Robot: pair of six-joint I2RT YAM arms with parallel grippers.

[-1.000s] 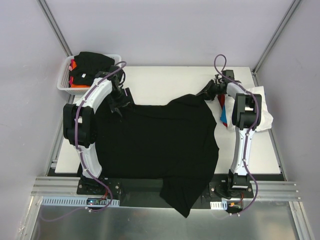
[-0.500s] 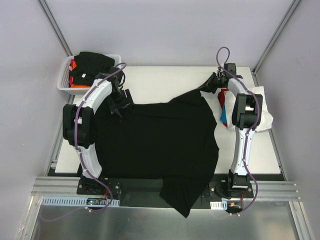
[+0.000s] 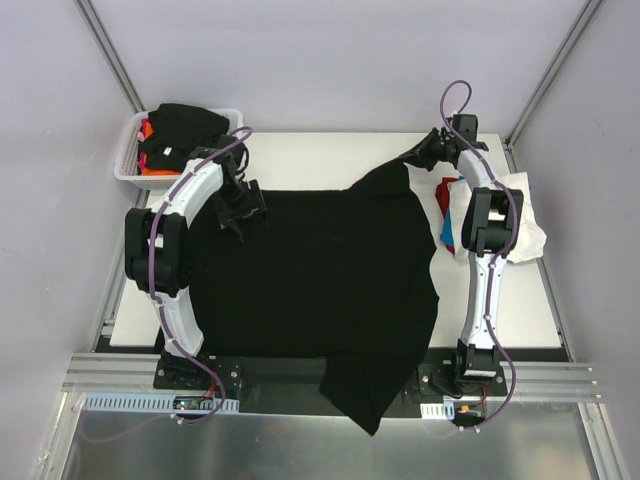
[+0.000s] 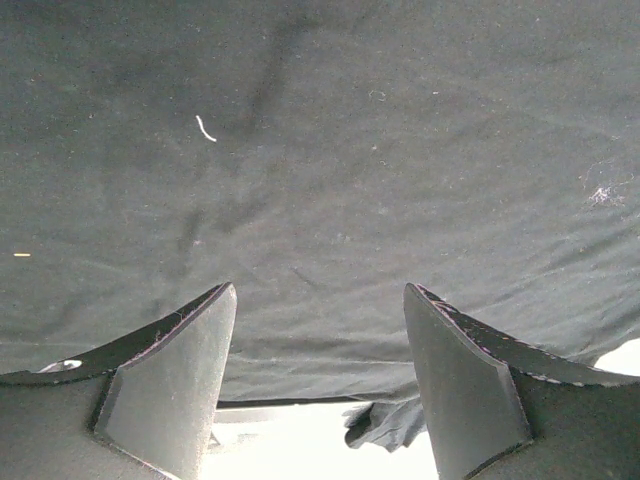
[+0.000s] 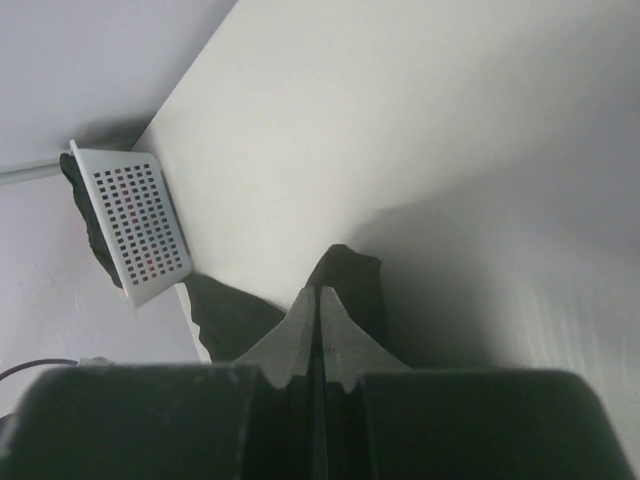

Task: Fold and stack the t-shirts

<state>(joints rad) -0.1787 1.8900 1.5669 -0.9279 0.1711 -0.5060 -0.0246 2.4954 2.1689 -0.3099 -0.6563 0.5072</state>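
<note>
Pinching a corner of the large black cloth t-shirt (image 3: pixel 320 280) between clamped fingers, the right gripper (image 5: pixel 318 292) holds it at the white table's (image 3: pixel 320 160) far right, while the left gripper (image 4: pixel 318 295) hangs spread-jawed over the shirt's far-left part.

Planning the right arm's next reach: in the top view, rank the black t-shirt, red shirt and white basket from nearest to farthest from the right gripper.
1. black t-shirt: its far corner is pinched in the right gripper.
2. red shirt: just nearside of it, right pile.
3. white basket: far-left corner.
</note>
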